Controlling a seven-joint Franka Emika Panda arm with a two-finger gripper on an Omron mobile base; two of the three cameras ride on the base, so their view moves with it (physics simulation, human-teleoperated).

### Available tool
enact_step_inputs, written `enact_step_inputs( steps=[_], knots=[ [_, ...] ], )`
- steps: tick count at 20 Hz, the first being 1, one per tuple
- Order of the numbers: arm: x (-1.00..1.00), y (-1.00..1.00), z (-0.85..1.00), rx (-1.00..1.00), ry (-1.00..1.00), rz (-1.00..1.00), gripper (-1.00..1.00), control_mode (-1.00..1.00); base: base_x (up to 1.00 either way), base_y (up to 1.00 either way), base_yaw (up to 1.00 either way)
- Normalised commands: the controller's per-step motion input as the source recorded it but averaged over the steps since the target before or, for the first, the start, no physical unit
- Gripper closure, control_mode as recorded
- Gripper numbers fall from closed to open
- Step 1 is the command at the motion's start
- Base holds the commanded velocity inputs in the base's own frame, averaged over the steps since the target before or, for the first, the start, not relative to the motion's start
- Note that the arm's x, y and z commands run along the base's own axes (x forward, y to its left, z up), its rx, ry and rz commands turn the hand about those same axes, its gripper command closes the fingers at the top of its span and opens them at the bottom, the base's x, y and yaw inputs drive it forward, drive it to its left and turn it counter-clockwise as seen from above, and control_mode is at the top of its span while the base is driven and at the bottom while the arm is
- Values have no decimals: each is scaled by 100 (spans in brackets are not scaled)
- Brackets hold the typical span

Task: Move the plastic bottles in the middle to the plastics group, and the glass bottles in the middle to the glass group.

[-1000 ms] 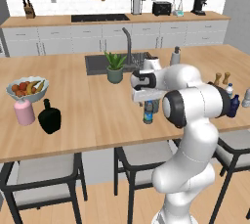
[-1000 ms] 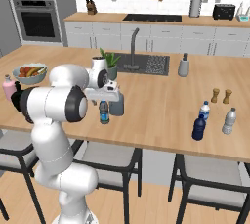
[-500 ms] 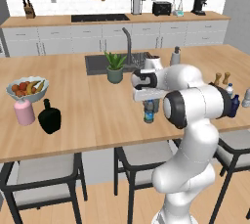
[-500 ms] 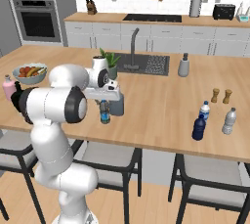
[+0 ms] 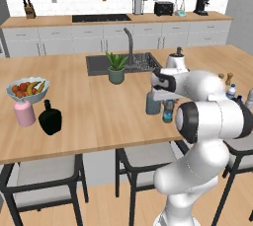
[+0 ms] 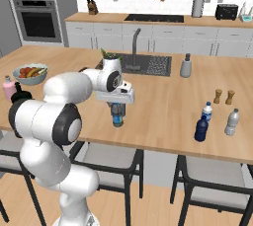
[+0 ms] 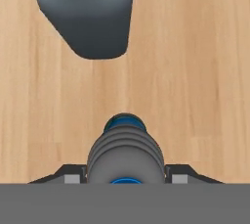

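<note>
My gripper [image 7: 125, 175] is shut on the clear plastic bottle [image 7: 125, 152], which has a ribbed body and a blue cap; a dark finger [image 7: 73, 175] presses each side. The bottle [image 6: 117, 117] hangs just above the island counter under the gripper [image 6: 117, 107], near the front edge. Close beside it is the grey-blue glass bottle [image 5: 152, 102], also at the top of the hand view [image 7: 85, 12]. The dark navy bottle [image 6: 201, 129] stands far right by the plastics group: a small water bottle [image 6: 207, 111] and a pale clear bottle [image 6: 231, 122]. The glass group's pink bottle [image 5: 23, 113] and black bottle [image 5: 49, 117] stand far left.
A fruit bowl [image 5: 27, 89] sits behind the glass group. A potted plant [image 5: 117, 67] and the sink [image 5: 101, 64] with its faucet lie behind the gripper. Two brown shakers [image 6: 223, 95] stand behind the plastics group, with a grey dispenser [image 6: 186, 66] further back. Stools line the island's front edge.
The fingers have closed in on the clear plastic bottle. The arm has moved a little with it; the other bottles have stayed where they were.
</note>
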Motion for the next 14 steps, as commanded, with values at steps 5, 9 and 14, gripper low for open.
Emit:
enact_step_inputs(
  steps=[5, 9, 14],
  knots=[
    [0, -100, 28, -1, 8, -14, 100, -100, 0, 0, 0],
    [10, -100, 24, -1, 17, -13, 100, -100, 0, 0, 0],
    [13, -100, 18, 0, 15, -12, 100, -100, 0, 0, 0]
  ],
)
